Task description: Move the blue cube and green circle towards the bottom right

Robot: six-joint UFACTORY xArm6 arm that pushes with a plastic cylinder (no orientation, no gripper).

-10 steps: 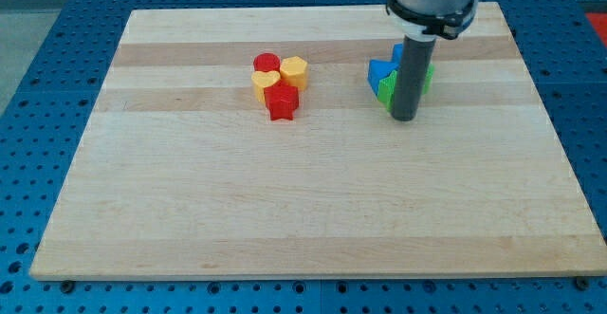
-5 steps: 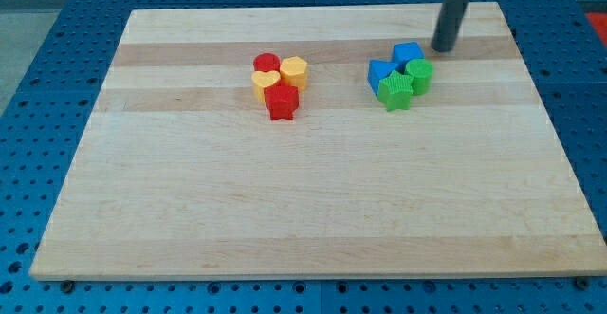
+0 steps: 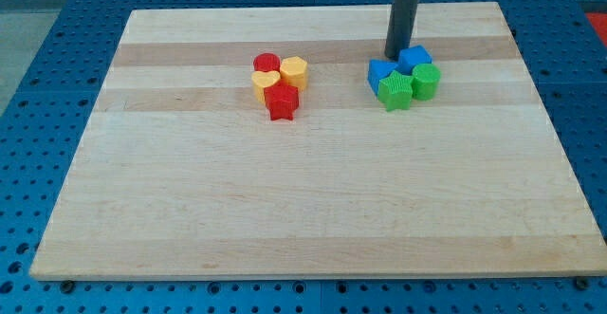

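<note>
The blue cube [image 3: 414,59] sits at the view's upper right of the wooden board [image 3: 313,210]. The green circle [image 3: 426,81] lies just below and right of it, touching it. A green star [image 3: 395,91] and a second blue block [image 3: 381,71] press against them on the left. My tip [image 3: 395,56] stands at the upper left edge of the blue cube, between it and the second blue block, touching or nearly touching the cube.
A second cluster lies left of centre: a red circle [image 3: 266,64], a yellow hexagon [image 3: 294,70], a yellow block [image 3: 265,83] and a red star [image 3: 282,101]. The board's right edge runs well to the right of the blue-green cluster.
My tip went from below the cluster to above right of it, then left to the cube's upper left. The blue cube and green circle have shifted slightly right and down.
</note>
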